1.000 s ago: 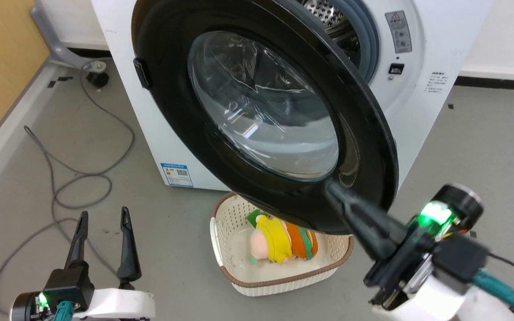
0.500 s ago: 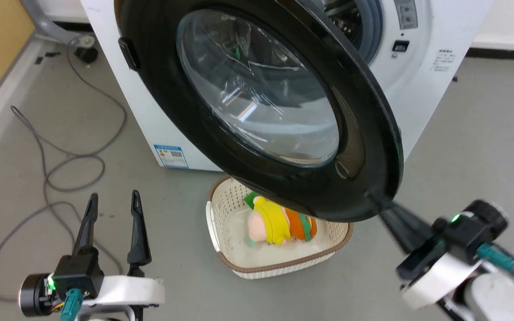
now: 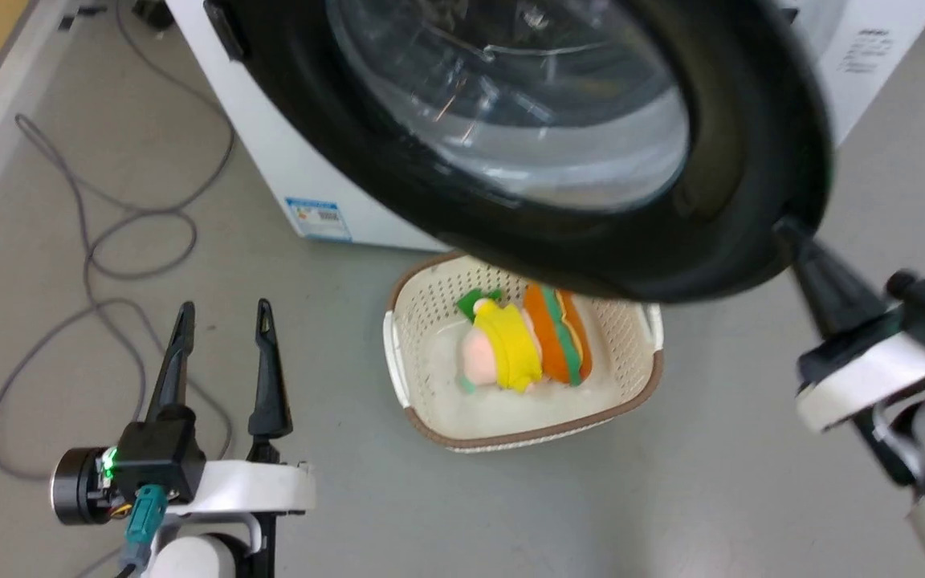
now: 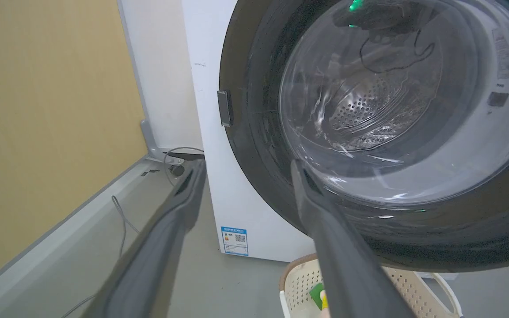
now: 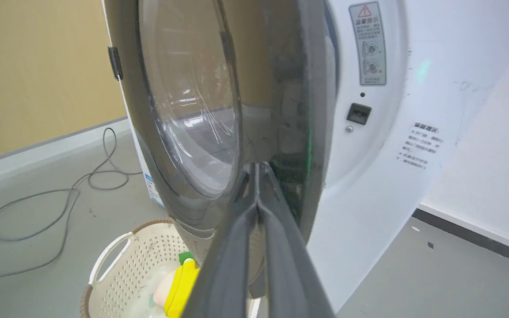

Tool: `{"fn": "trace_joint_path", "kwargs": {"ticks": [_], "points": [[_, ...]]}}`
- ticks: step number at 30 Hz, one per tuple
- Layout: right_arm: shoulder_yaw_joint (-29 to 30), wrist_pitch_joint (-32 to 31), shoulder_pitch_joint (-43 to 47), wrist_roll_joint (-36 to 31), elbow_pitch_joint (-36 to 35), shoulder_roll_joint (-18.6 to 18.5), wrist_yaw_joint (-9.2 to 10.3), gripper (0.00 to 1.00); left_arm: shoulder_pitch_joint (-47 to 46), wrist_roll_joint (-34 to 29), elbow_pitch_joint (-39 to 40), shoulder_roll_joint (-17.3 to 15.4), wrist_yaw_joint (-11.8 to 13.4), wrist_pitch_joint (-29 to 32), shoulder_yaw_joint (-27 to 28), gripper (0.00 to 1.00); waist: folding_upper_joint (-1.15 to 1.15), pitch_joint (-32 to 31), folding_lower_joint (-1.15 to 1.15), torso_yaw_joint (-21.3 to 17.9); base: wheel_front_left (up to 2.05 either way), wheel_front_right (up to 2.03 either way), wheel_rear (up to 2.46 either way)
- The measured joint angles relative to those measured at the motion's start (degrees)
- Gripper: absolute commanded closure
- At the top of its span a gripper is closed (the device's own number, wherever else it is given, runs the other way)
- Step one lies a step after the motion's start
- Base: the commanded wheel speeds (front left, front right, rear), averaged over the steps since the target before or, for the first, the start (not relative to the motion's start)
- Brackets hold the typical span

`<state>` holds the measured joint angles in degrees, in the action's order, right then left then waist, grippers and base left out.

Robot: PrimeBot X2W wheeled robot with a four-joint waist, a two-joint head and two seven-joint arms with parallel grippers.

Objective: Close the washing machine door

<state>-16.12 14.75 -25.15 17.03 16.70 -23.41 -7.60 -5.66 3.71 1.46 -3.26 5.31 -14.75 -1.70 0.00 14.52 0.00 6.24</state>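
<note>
Head view: door (image 3: pixel 751 160) fills the top, black rim around the clear glass, swung out from the washer (image 3: pixel 270 160) and not shut. Right gripper (image 3: pixel 788 231) comes in from the lower right, its tips on the rim's lower right edge, apparently touching. Left gripper (image 3: pixel 224 307) is at lower left over the floor, fingers spread, nothing between them, well apart from the door. Basket (image 3: pixel 402 353) sits on the floor just below the door's lower rim. In it lie two plush toys (image 3: pixel 511 353), one yellow and pink, one orange and green. A grey cable (image 3: pixel 109 241) loops on the floor at left. A blue sticker (image 3: pixel 318 218) is low on the washer front.

Left wrist view: both fingers are apart and empty. The door is ahead and to the right. One finger overlaps its lower left rim here, contact not clear from this angle. The steel drum shows through the glass. The basket corner is at the bottom, under the rim.

Right wrist view: the two fingers are pressed together at the tips, with nothing gripped. The tips meet the door's black rim near its free edge. The door stands at an angle to the washer front, with a gap between them. The latch slot and a warning label show on the front panel beyond. The basket is below left with the yellow toy inside.
</note>
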Motion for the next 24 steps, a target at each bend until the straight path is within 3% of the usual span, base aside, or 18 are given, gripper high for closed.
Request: {"fn": "trace_joint_path", "kwargs": {"ticks": [18, 24], "points": [[8.33, -0.01, -19.00, -4.38, 17.30, 0.79, 0.01, 1.00, -4.14, 1.04, 0.46, 0.30, 1.66, 0.00, -2.96, 0.00, 0.00, 8.73, 0.00, 3.63, 0.00, 0.00, 0.00], [12.94, 0.00, -23.36, -7.31, 21.11, 2.83, 0.01, 1.00, -4.66, 1.81, 0.53, 0.31, 2.60, 0.00, -3.57, 0.00, 0.00, 9.65, 0.00, 4.11, 0.00, 0.00, 0.00]]}}
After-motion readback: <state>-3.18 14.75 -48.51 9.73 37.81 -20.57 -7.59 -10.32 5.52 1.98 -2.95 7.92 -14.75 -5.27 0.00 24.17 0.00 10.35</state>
